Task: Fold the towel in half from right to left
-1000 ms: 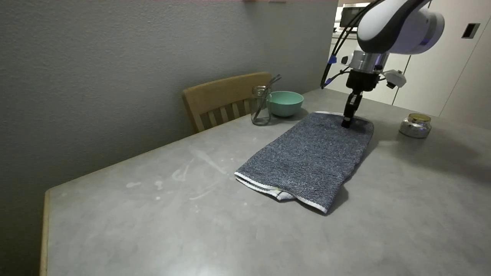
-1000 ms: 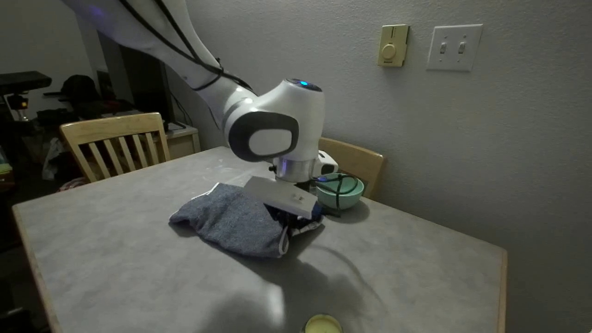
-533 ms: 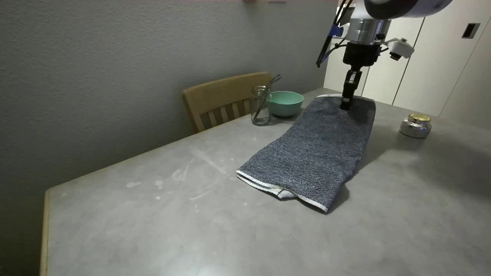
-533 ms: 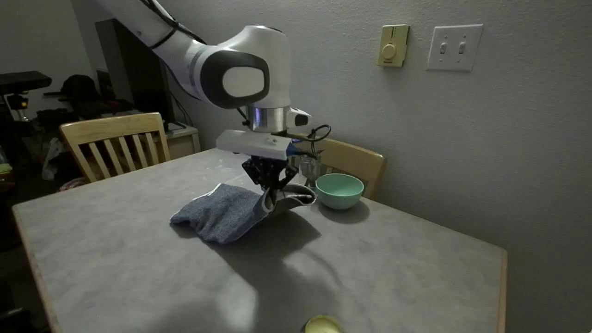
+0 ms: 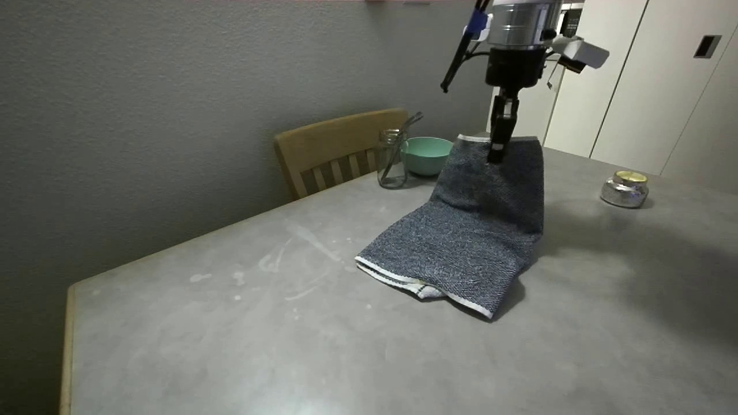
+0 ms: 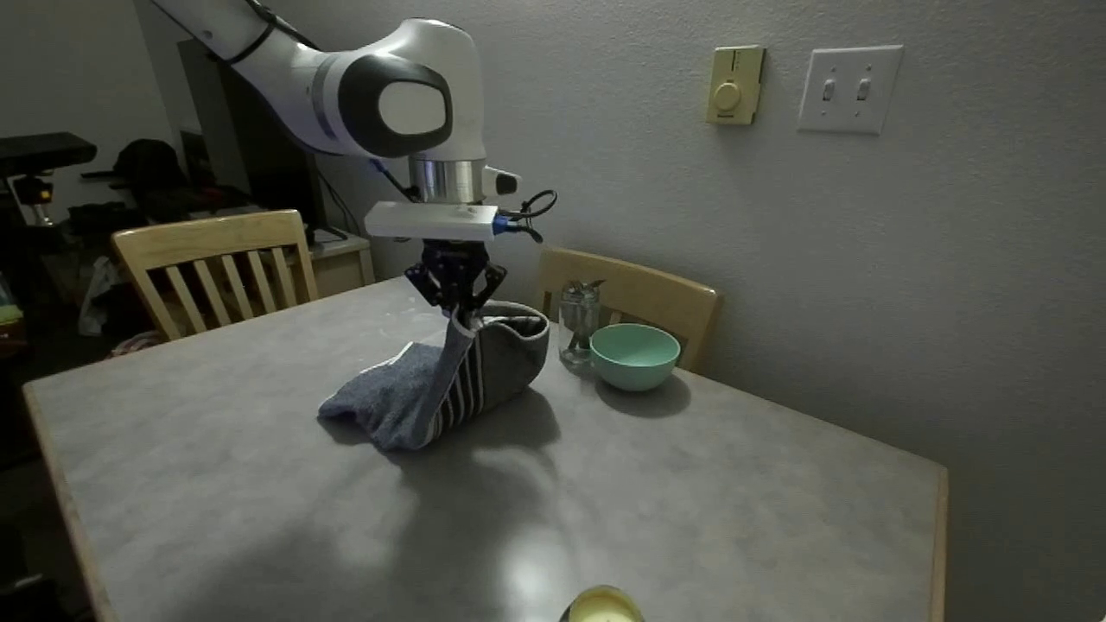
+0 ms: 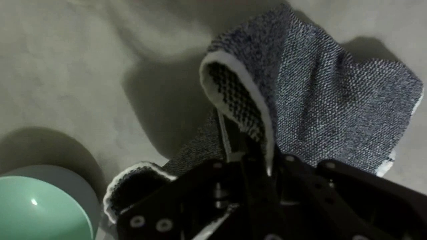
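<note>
Wrist view and both exterior views show us the black two-finger gripper point(image 6: 465, 313) pointing down, its jaws pinched together on one white-hemmed end of a dark blue-grey rectangular terry-cloth towel point(image 5: 455, 248). We find the towel directly beneath the gripper: the held end hangs clear of the grey, wood-edged table point(image 6: 734, 492), and the rest slopes down from the fingers to lie on the tabletop. Right beside the fingers we see the hem curl into loops, and below them the underside shows pale stripes. Above the gripper we make out a white bar-shaped housing point(image 6: 432, 221) and the white robot arm point(image 6: 415, 108).

Off to one side of the gripper, we see a round mint-green bowl point(image 6: 635, 358); just beside it an upright clear glass jar point(image 5: 392, 180) holds slim grey rods point(image 5: 412, 119), tilted. Past these from the gripper we see a light-brown wooden chair point(image 5: 340, 135). Well apart from the gripper sits a small round silvery jar with a yellow top point(image 5: 625, 190). Farther off we see a pale slatted wooden chair point(image 6: 216, 229).
</note>
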You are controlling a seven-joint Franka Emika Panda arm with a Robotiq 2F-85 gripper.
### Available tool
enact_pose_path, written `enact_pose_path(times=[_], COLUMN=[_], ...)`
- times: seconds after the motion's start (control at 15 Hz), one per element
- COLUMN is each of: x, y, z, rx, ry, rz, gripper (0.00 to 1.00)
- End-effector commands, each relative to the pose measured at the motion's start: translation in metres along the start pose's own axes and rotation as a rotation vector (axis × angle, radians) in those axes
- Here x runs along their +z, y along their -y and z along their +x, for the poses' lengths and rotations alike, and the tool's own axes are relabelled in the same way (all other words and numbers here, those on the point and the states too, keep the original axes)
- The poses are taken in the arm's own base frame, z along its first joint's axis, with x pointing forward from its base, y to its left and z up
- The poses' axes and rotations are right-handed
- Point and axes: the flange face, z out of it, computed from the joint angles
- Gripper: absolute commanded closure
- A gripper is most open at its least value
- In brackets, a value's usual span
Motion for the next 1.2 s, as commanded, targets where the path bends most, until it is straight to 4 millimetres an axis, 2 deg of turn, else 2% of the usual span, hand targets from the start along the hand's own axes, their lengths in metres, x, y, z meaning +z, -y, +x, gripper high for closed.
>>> enact_pose_path(times=[0.0, 0.33, 0.8, 1.13], x=[-0.001, 0.005, 0.012, 0.012], y=[0.015, 0.034, 0.048, 0.067], z=[0.018, 0.040, 0.074, 0.088], rx=[-0.081, -0.144, -0.190, -0.234], ry=[0.063, 0.149, 0.195, 0.211], rz=[-0.001, 0.002, 0.030, 0.046], gripper=[0.98, 0.98, 0.98, 0.98])
